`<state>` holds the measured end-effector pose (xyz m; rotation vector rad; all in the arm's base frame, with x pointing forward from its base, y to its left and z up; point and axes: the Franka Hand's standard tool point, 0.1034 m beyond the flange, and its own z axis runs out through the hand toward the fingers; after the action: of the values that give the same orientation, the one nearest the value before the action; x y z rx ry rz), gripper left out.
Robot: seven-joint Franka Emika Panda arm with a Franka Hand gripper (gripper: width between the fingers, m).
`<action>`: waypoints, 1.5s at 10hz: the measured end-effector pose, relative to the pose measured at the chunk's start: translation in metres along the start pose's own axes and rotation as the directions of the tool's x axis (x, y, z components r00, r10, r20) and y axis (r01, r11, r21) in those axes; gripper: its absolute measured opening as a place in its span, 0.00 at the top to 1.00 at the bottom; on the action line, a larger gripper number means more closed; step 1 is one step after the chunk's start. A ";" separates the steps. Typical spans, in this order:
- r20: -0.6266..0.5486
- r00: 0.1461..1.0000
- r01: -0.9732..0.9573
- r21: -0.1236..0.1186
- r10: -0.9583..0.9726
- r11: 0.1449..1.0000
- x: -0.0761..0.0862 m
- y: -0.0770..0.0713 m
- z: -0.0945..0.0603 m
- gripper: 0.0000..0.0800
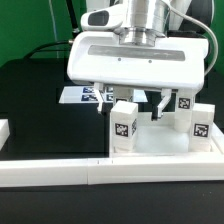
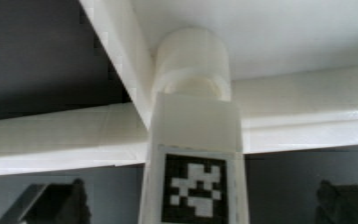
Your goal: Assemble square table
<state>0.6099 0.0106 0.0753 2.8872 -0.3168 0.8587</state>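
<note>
The white square table top lies flat at the exterior view's right. Four short white legs with black-and-white tags stand upright on it: two at the left and two at the right. My gripper hangs over the near left leg, with one dark finger on each side of it. In the wrist view that leg runs up the middle, tag towards the camera. The fingers stand well apart from it with dark gaps. The gripper is open and holds nothing.
The marker board lies on the black table behind the gripper, left of centre in the exterior view. A long white border rail runs along the front, and another rail piece shows at the left edge. White bars cross behind the leg in the wrist view.
</note>
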 end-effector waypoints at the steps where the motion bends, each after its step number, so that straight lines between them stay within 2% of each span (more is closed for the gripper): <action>1: 0.000 1.000 0.000 0.000 0.000 1.000 0.000 0.000 0.000 0.19; 5: 0.000 1.000 0.002 0.000 -0.002 1.000 0.001 0.000 0.000 0.19; 7: 0.080 0.997 -0.007 0.007 0.006 1.000 0.019 0.017 -0.008 0.19; 8: 0.092 0.996 -0.012 0.014 0.011 1.000 0.035 0.029 -0.011 0.19; 9: 0.103 0.994 -0.031 0.018 0.029 0.999 0.040 0.035 -0.009 0.19; 10: 0.229 0.972 -0.055 0.028 0.047 0.998 0.036 0.034 -0.007 0.19; 11: 0.325 0.944 -0.078 0.040 0.061 0.996 0.044 0.030 -0.009 0.19; 13: 0.450 0.889 -0.112 0.036 0.084 0.993 0.048 0.022 -0.007 0.19; 14: 0.545 0.833 -0.135 0.024 0.101 0.991 0.050 0.018 -0.009 0.19; 15: 0.591 0.800 -0.139 0.017 0.103 0.990 0.054 0.017 -0.007 0.19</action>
<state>0.6468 -0.0134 0.1112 3.1457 -0.5388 -0.0620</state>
